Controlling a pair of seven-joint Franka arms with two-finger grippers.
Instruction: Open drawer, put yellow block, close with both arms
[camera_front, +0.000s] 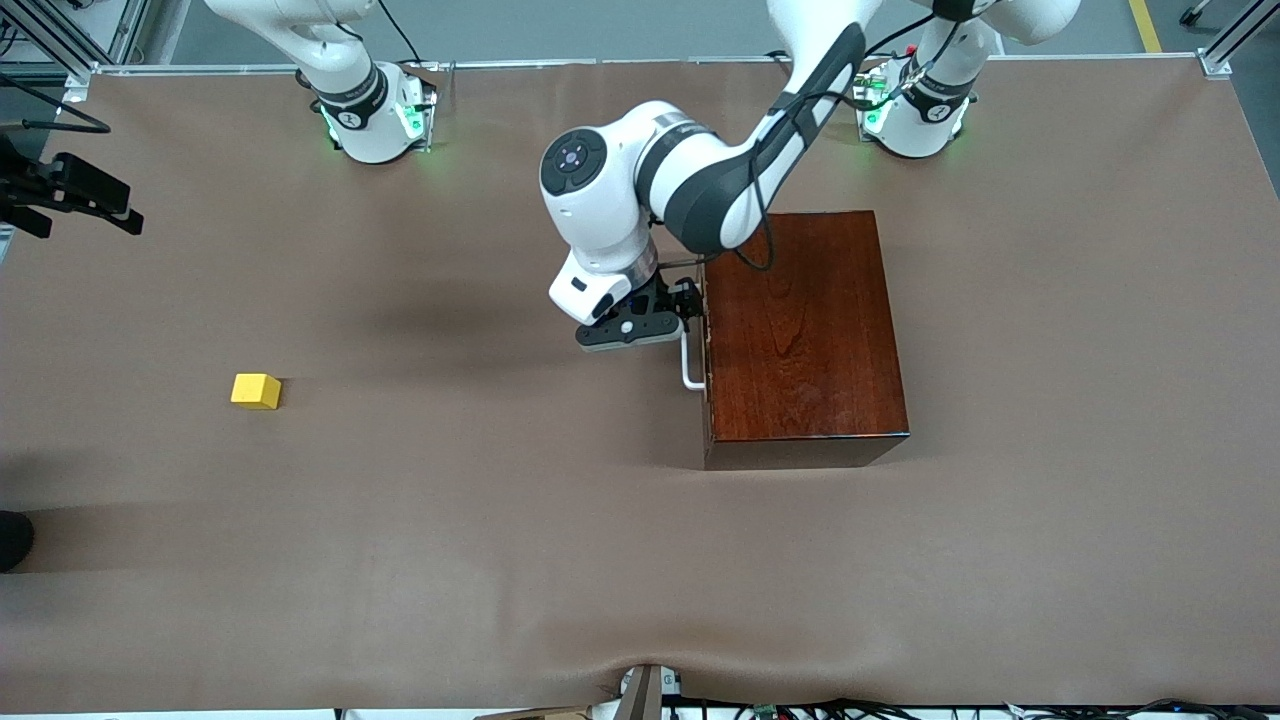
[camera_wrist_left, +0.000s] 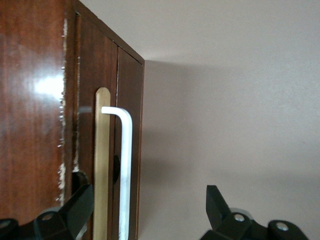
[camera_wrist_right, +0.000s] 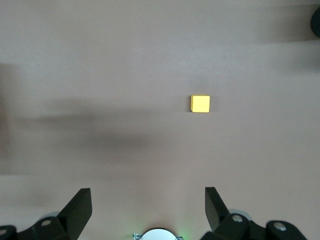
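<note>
Left gripper (camera_front: 668, 322) astride drawer handle (camera_front: 689, 365)

A brown tabletop (camera_front: 500, 560) carries the yellow block (camera_front: 256, 391) toward the right arm's end, and the mahogany box (camera_front: 800, 340), drawer (camera_front: 706, 330) shut, toward the left arm's end.

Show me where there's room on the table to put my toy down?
Lots of bare table lies between the yellow block and the wooden box, and nearer the front camera than both. It is crowded in front of the drawer, where the left end effector, open, sits at the white handle.
</note>
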